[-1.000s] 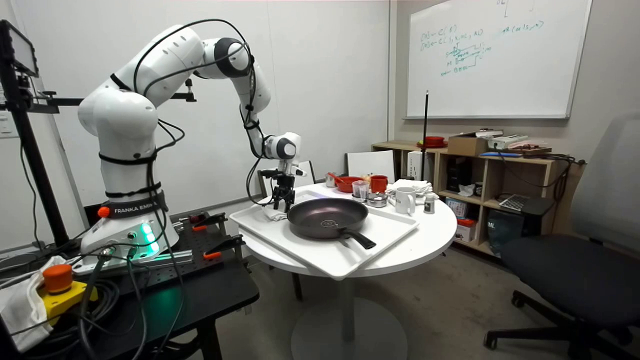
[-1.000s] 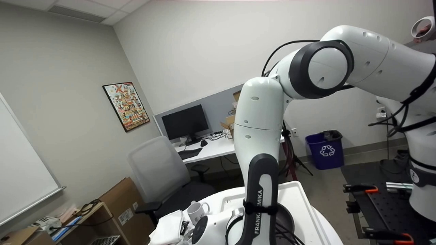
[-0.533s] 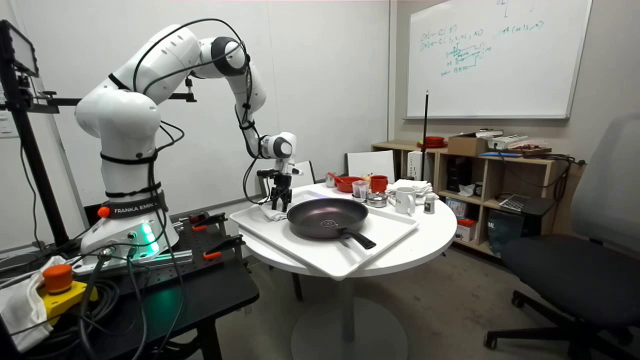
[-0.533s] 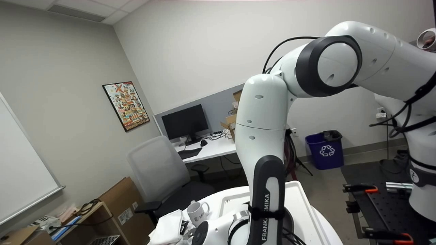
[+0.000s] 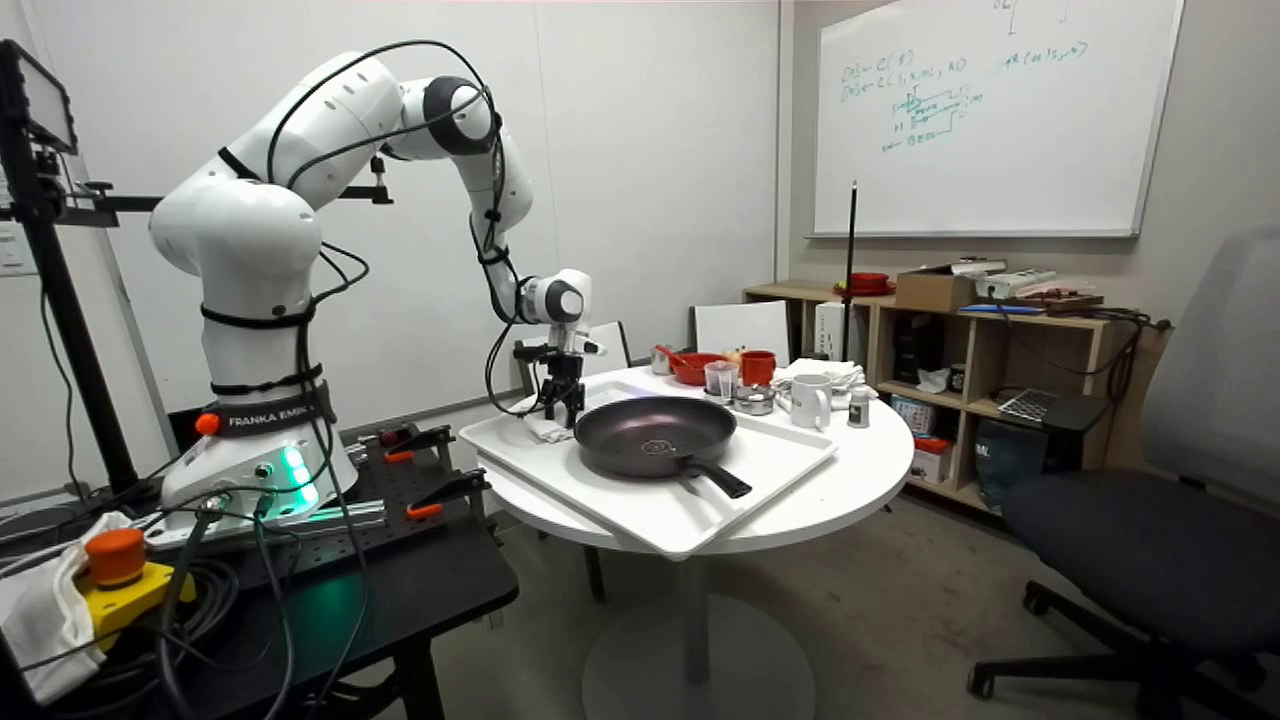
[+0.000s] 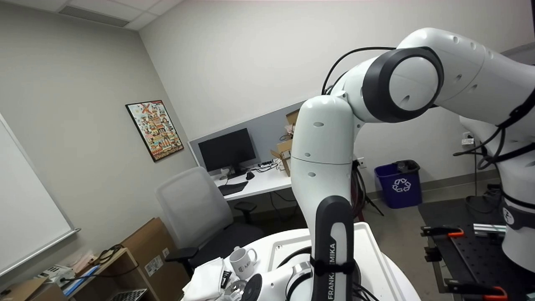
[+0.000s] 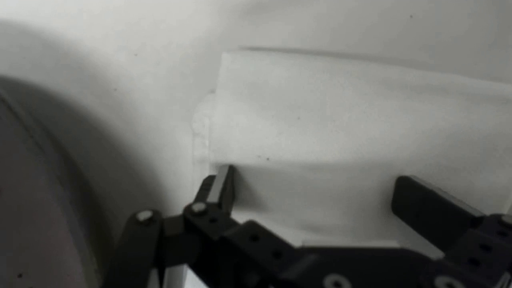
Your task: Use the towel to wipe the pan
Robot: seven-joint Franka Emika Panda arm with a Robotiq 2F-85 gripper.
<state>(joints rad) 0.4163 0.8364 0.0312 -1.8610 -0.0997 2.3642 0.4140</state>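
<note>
The gripper [image 7: 314,181] has its fingers spread wide apart over the white towel [image 7: 344,116]. The black pan [image 5: 655,440] rests on the tray [image 5: 680,518] just beside it

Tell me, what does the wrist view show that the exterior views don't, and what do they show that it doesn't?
Only the wrist view: a close look at the towel from above, through the open jaws of the gripper.

Only the exterior views: in both, the white mug and whiteboard; in an exterior view, the black handle of the pan.

Shared with an exterior view: the pan, white tray, gripper and towel.
</note>
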